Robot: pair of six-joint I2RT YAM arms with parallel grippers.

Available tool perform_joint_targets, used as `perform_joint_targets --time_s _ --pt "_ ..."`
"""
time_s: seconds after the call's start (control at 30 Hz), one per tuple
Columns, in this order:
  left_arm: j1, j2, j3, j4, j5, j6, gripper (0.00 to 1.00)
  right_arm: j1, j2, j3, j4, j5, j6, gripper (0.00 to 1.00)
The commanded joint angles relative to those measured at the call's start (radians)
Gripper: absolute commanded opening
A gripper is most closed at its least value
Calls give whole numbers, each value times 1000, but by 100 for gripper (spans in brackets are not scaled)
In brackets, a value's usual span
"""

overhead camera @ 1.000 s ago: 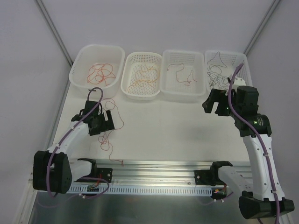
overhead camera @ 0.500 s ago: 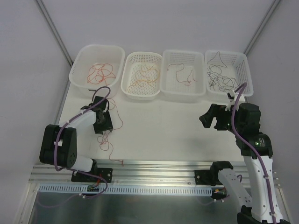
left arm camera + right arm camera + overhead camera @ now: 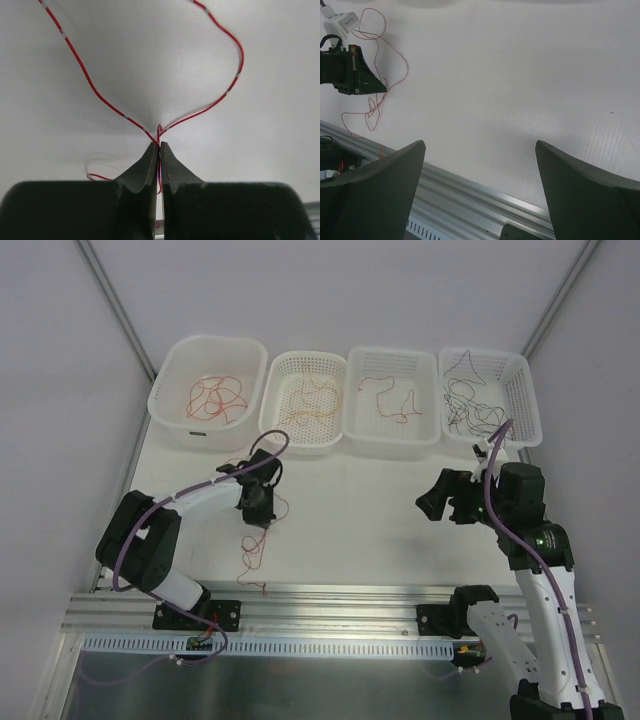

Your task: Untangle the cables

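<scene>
Clamped shut on a thin red cable (image 3: 125,117), left gripper (image 3: 160,145), strands fanning toward 11 and 1 o'clock from the tips. Toward 6 o'clock, loose loops on the white table (image 3: 350,530). At 3 o'clock, right gripper (image 3: 440,502) gaping, empty. At 12 o'clock, four white baskets (image 3: 395,445) with other cables (image 3: 215,395), seemingly one colour each.

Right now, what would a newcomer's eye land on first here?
The left claw pinched shut on a thin red wire looping over the white table, near-left. Behind it, a row of four white baskets along the far edge, each holding loose wires. The right claw hangs open and empty.
</scene>
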Motion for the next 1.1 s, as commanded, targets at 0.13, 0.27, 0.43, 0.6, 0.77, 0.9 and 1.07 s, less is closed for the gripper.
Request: perform_joint_targets --time_s 0.13,0.27,0.43,0.6,0.77,0.9,1.07 --pt "-201 -19 223 -1 131 -69 0 37 47 -134 184 -178 129 97" --pt "-256 -42 302 -1 151 -70 0 70 46 -226 313 -181 246 97" --pt "-304 -78 382 -1 177 -54 0 106 52 -326 511 -177 455 97" --pt "-351 -98 425 -1 192 -8 0 159 59 -350 649 -71 589 97" --pt "-396 -93 454 -1 220 60 0 222 101 -326 709 21 681 97" --pt "-433 -73 477 -1 213 112 0 288 194 -272 722 42 703 97" --pt "-460 -59 494 -3 220 163 0 411 296 -225 743 82 707 97"
